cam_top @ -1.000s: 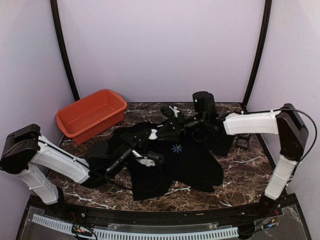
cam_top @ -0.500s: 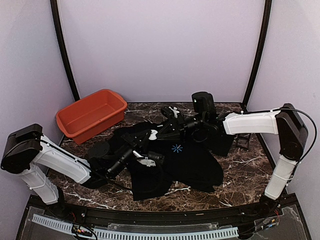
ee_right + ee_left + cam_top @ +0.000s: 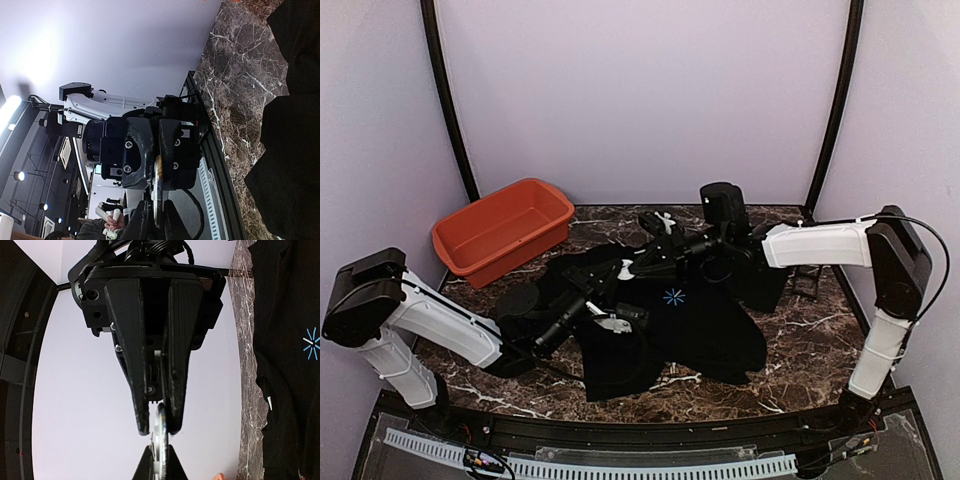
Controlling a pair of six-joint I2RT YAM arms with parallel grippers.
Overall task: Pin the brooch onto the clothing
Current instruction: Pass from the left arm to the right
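- Top external view: my two arms meet over the black T-shirt, which lies crumpled on the marble table. The meeting point is just left of and beyond the shirt's light-blue starburst print.
- Brooch: a small pale spot in that view, lying between my two sets of fingertips. In both wrist views it shows edge-on as a thin disc, and in the right wrist view its rim is yellow-gold.
- Left fingers: visible at the bottom edge of the left wrist view. They are drawn in to a narrow gap, with the lower part of the disc pinched between them.
- Right fingers: they reach down from the top of the left wrist view, nearly together, with their tips on either side of the upper part of the same disc, not yet closed on it. I therefore grip the brooch with the left pair only, the two pairs tip facing tip.
- Brooch and cloth: the left wrist view shows the disc against the pale wall, the right one against my black left gripper, both with the shirt off to one side and apart from it.
- Red plastic basin: stands at the table's far-left corner.
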